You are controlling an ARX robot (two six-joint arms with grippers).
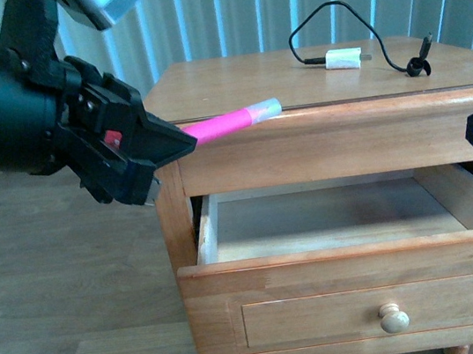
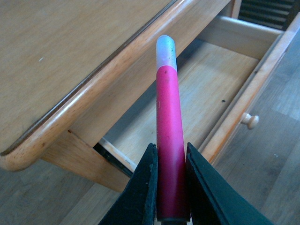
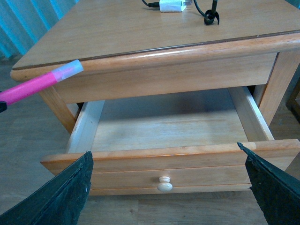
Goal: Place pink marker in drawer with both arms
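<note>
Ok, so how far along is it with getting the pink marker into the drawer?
Done: the drawer is pulled open. In hand: the left gripper is shut on the pink marker, held up beside the tabletop edge. The right gripper is open, facing the drawer front. Left: lower the marker into the drawer and release.

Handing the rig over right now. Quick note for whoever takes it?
Left pincer: shut on the pink marker, clear cap pointing away from it.
Right pincer: open, empty, facing the drawer front.
Marker: in the air by the nightstand's front-left corner, higher than the drawer.
Drawer: pulled open, nothing visible inside.
Done: drawer open, marker gripped.
To do: carry marker over the drawer, lower, release.
</note>
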